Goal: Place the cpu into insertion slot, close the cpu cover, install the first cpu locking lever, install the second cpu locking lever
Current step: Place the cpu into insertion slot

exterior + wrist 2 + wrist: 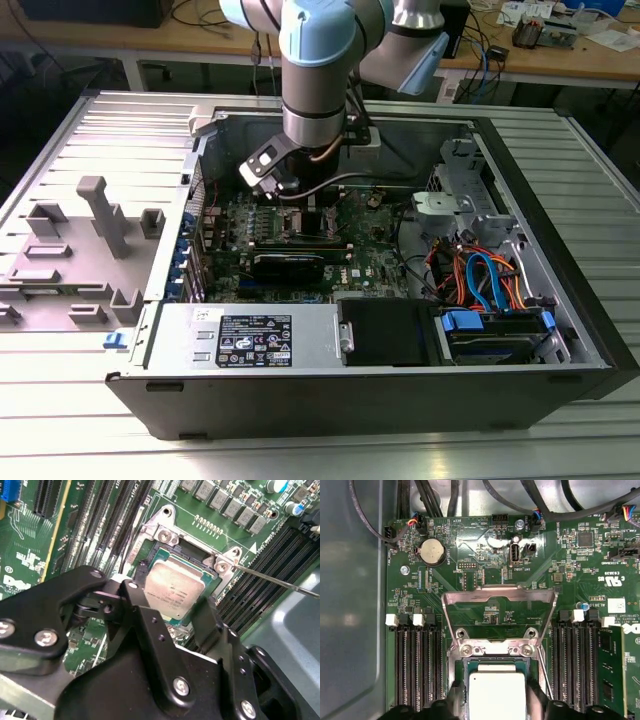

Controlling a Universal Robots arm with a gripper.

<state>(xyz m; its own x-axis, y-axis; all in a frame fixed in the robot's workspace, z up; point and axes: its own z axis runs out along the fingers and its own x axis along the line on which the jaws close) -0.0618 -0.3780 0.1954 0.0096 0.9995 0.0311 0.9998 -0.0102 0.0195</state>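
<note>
The cpu (497, 692) is a small square chip with a dull silver top, lying over the open socket on the green motherboard (485, 580). My gripper (497, 704) straddles it, one black finger (456, 700) beside each of two opposite edges, not shut on the chip. In the second wrist view the cpu (175, 587) sits between the same fingers (131, 591) of the gripper (167, 602). The cpu cover (500, 599) is flipped open, standing up behind the socket. A thin wire locking lever (280, 584) juts out beside the socket. In the exterior view the gripper (290, 195) is low inside the case.
Rows of black memory slots (415, 665) flank the socket on both sides. A black expansion card (288, 265) lies nearer the case front. A coin battery (432, 551) and black cables (375, 525) lie beyond the cover. Drive cage cables (480, 280) fill the exterior view's right.
</note>
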